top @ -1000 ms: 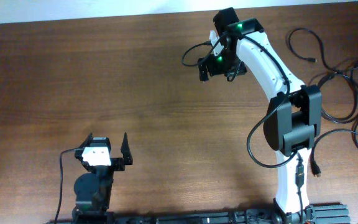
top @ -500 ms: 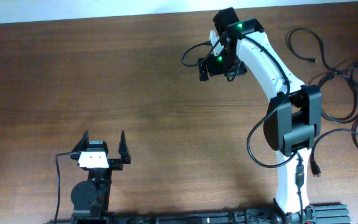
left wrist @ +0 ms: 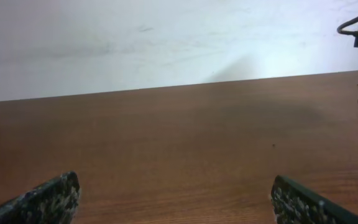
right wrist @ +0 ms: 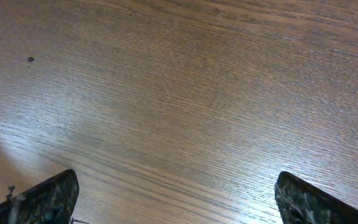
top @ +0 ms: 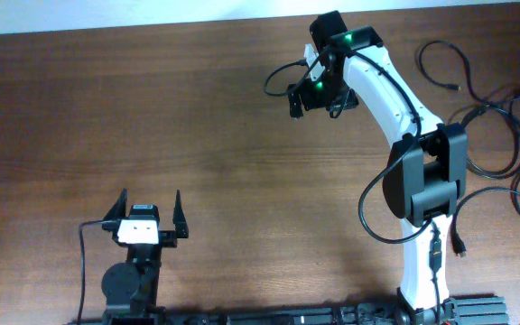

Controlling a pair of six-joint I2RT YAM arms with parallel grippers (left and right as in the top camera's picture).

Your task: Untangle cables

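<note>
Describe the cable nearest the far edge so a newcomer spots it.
Go to the right end of the brown wooden table, past the white robot arm. Thin black cords sprawl there. Yours is the single open loop nearest the far edge, left of the tangle.

Black cables [top: 502, 110] lie on the brown table [top: 152, 117].

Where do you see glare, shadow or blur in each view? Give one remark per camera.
Overhead: even light, and the cables at the right edge look crisp. Left wrist: a bright patch on the wall, a faint shadow on the table below it, and the fingers look slightly soft. Right wrist: the wood grain is sharp, with a pale sheen at lower left.
</note>
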